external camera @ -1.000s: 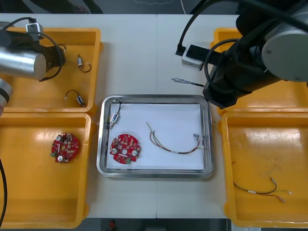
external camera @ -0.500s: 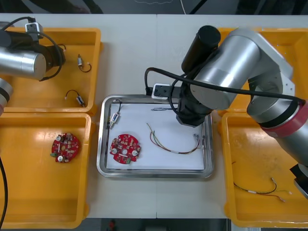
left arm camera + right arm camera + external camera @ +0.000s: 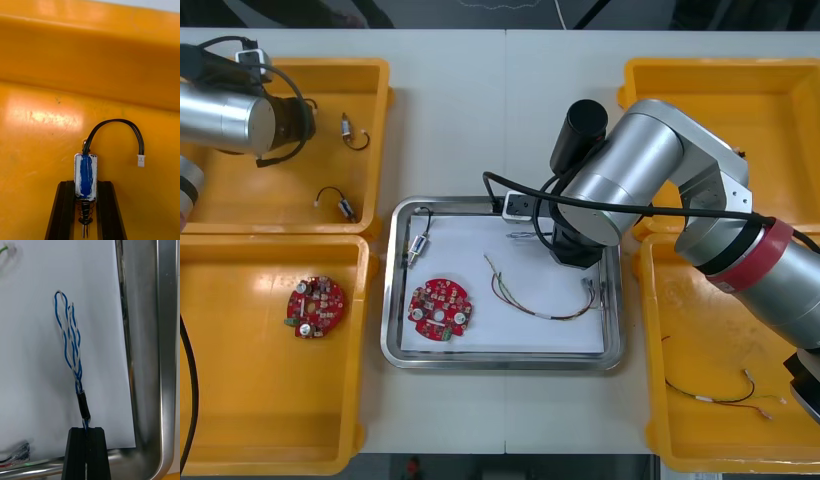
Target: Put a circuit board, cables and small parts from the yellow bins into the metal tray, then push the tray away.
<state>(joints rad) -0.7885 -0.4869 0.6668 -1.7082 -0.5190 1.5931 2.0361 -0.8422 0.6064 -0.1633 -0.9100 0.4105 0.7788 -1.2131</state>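
R gripper [image 3: 86,429] is clamping the sleeved end of the twisted blue and white cable [image 3: 71,348] over the white inside of the metal tray [image 3: 165,352] nr its far rim, while L gripper [image 3: 85,184] is gripping a small metal part [image 3: 86,168] w/ black lead over the far-left yellow bin [image 3: 90,75].

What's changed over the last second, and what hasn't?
The right gripper, shut on the twisted blue and white cable, swung from near the far right bin to over the metal tray. The left gripper, open before, closed on a small metal part in the far left bin. The tray's contents are unchanged.
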